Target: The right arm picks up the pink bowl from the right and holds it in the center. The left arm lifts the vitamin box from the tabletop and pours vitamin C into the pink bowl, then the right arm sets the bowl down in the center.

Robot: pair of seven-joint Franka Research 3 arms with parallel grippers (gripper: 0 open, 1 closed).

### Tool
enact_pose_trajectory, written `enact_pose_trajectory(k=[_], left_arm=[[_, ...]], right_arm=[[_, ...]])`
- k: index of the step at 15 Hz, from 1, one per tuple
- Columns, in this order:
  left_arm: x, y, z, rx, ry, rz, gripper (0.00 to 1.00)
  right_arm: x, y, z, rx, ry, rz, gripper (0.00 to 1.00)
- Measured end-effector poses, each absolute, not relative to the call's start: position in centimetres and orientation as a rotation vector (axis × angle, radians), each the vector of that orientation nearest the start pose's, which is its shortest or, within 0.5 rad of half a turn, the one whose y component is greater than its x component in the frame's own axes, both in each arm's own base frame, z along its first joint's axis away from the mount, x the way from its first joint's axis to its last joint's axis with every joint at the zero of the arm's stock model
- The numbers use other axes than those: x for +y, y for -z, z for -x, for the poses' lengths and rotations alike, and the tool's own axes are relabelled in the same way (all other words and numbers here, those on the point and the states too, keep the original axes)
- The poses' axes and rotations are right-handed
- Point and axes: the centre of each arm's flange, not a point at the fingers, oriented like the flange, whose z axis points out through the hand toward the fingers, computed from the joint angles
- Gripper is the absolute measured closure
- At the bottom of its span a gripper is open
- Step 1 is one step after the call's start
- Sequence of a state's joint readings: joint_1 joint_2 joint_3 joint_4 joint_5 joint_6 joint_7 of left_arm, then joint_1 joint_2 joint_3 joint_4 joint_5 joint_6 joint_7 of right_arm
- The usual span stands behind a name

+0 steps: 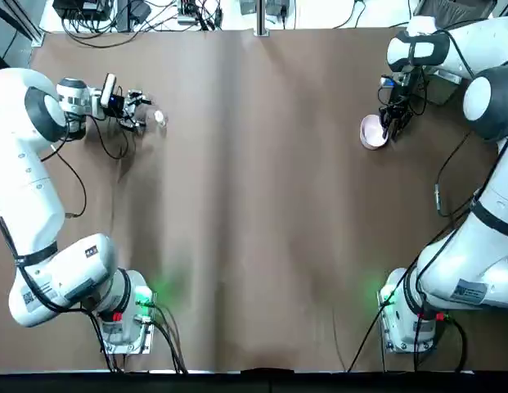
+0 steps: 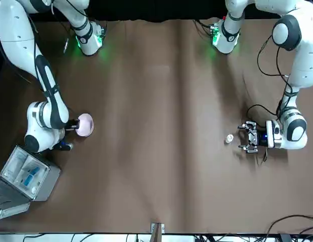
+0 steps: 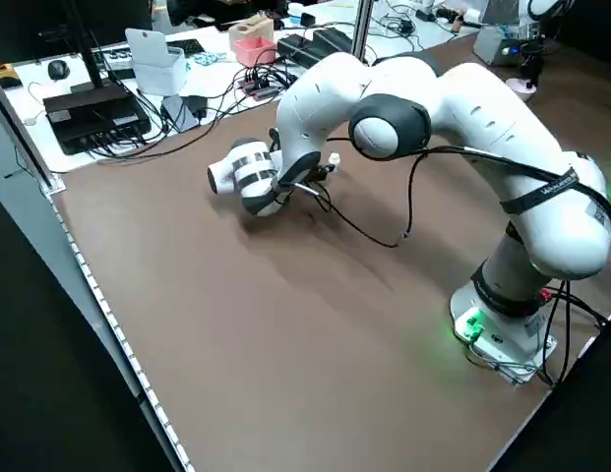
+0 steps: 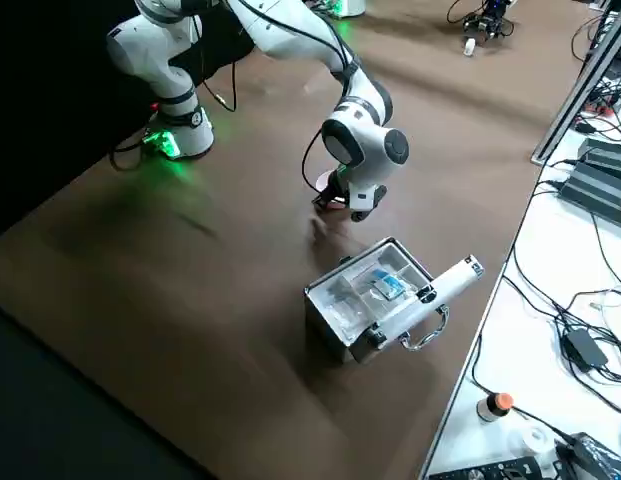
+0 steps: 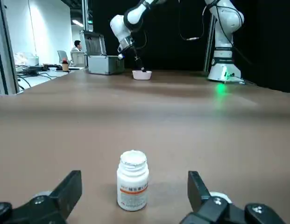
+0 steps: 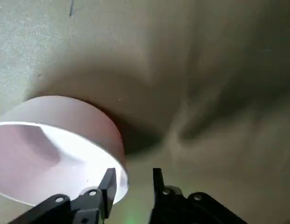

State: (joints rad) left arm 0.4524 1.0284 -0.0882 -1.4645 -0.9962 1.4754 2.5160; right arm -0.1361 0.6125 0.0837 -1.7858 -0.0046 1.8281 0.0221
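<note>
The pink bowl sits on the brown tabletop at the right side. My right gripper reaches down over its rim: one finger is inside the bowl, the other finger is outside, with a small gap to the wall, and it is partly closed. The vitamin box, a small white bottle with an orange label, stands upright at the far left. My left gripper lies low and level with it, open, the bottle just ahead of and between its fingertips without touching.
An open grey hinged case with blue-white contents stands beyond the bowl near the table's right far corner. Cables and devices line the bench past the far edge. A person sits far off.
</note>
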Motion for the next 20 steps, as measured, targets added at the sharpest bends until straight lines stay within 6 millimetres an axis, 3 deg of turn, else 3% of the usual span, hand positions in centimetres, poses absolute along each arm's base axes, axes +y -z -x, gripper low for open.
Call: enact_pose_trajectory(k=[3,4,6,8,15,17,18,20], left_arm=[[12.9,-6.2,-60.4,-1.398,-1.012,-1.296,0.0],[12.7,-5.8,-60.3,-1.402,-1.01,-1.3,0.0],[12.3,-5.4,-60.3,-1.406,-1.007,-1.299,0.0],[11.7,-5.3,-60.5,-1.411,-0.999,-1.291,0.0],[10.8,-5.2,-60.6,-1.419,-0.989,-1.28,0.01],[10.5,-5.2,-60.7,-1.422,-0.986,-1.276,0.05],[10.4,-5.2,-60.7,-1.423,-0.985,-1.275,0.15],[10.2,-5.2,-60.8,-1.426,-0.984,-1.272,0.18]], right_arm=[[-3.2,-18.1,-58.3,0.109,-0.892,2.954,0.65],[-3.2,-18.1,-58.3,0.114,-0.896,2.953,0.73],[-3.2,-18.1,-58.2,0.116,-0.899,2.952,0.77],[-3.2,-18.3,-58.3,0.122,-0.911,2.948,0.97],[-3.1,-19.9,-59.5,0.176,-0.884,2.964,0.98],[-2.1,-21.8,-60.6,0.209,-0.897,2.971,0.98],[-1.0,-23.3,-61.4,0.202,-0.893,2.974,0.98],[2.4,-26.4,-62.9,0.224,-0.871,2.943,0.98]])
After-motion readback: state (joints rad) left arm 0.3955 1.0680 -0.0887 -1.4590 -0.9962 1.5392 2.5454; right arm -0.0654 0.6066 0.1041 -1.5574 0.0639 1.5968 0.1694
